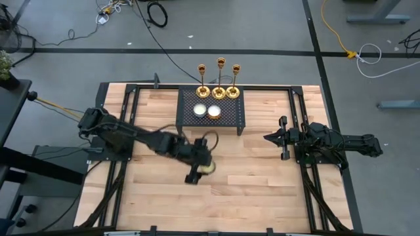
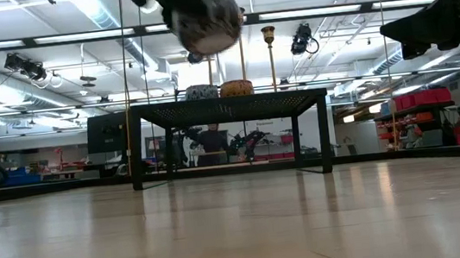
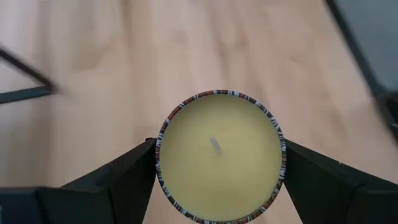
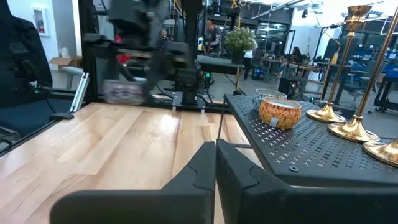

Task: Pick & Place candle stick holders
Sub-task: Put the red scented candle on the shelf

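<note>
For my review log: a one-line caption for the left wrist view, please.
Left end effector holds a round tin candle between its fingers above the wooden table.

A black mesh rack (image 1: 211,108) stands on the wooden table (image 1: 262,183), two candle tins (image 1: 207,111) on it.

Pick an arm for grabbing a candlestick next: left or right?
Right, probably. The right gripper is shut and empty, beside the rack where the candlesticks stand. The left gripper is busy, shut on a candle tin in front of the rack.
</note>
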You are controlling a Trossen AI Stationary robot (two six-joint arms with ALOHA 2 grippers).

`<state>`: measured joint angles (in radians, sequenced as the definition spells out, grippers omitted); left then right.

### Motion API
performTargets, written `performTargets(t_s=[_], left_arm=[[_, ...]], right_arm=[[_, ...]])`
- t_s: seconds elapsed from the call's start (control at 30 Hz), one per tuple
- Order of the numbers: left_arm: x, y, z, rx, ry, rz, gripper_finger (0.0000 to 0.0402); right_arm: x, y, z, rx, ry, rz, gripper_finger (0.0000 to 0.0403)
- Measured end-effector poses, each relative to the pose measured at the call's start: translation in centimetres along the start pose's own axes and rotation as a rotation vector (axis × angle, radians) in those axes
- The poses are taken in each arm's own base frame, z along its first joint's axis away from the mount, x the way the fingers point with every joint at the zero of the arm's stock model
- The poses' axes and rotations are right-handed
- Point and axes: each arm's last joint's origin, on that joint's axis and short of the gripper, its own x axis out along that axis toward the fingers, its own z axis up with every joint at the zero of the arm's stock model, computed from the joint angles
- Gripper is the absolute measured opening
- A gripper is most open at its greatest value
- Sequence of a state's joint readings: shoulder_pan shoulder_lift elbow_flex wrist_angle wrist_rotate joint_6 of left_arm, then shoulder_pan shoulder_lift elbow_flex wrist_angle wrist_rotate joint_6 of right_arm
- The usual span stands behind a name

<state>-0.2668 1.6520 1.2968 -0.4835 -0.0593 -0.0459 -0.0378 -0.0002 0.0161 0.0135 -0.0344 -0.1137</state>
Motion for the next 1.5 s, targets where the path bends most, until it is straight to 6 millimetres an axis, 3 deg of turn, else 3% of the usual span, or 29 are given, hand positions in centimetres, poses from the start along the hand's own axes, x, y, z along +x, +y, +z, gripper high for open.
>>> performTargets(t_s=[0.33, 0.57, 1.03, 1.3, 1.5], left_arm=[[0.0, 5.9, 0.0, -0.071, -0.012, 0.038, 0.0314], [-1.6, 8.5, -1.1, -0.135, 0.071, 0.084, 0.0314], [-6.1, 11.0, -3.8, -0.332, 0.266, 0.143, 0.0314], [-7.8, 11.6, -4.7, -0.322, 0.329, 0.178, 0.0314], [-8.4, 13.3, -5.4, -0.292, 0.374, 0.284, 0.0314]], right_arm=[[0.0, 0.0, 0.0, 0.0, 0.0, 0.0, 0.0013], [0.0, 0.0, 0.0, 0.0, 0.0, 0.0, 0.0013], [0.0, 0.0, 0.0, 0.0, 0.0, 0.0, 0.0013], [0.0, 0.0, 0.0, 0.0, -0.001, 0.0, 0.0013], [0.0, 0.0, 0.0, 0.0, -0.001, 0.0, 0.0013]])
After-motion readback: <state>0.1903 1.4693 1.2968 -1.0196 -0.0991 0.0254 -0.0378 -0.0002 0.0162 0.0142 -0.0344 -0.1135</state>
